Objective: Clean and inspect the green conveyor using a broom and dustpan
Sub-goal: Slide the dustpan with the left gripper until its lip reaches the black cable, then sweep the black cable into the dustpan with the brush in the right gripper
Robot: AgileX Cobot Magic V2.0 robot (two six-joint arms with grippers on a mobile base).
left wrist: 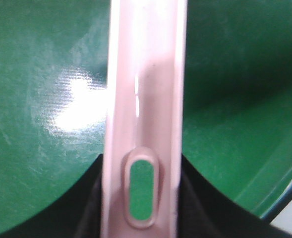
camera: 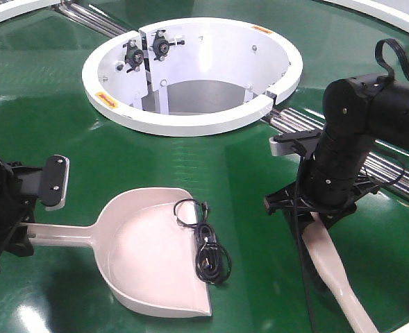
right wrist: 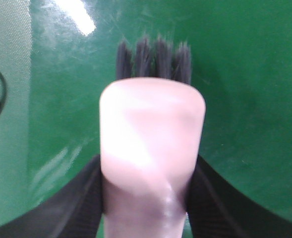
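left pincer (left wrist: 143, 198) pinches the dustpan (camera: 155, 250) by its straight, slotted handle, wrist low over the belt. ahead of it the smooth pale pink scoop lies on the glossy green conveyor (camera: 218, 166), a coiled black cable (camera: 205, 244) beside it. right pincer (right wrist: 148, 198), forearm angled steeply down, is clamped on the broom (camera: 337, 274) at its paddle head, with dark bristles (right wrist: 153, 59) just beyond and the tapered handle trailing behind.

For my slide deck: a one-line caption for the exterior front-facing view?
Left gripper holds the dustpan with a black cable beside it; right gripper holds the broom over the green conveyor.
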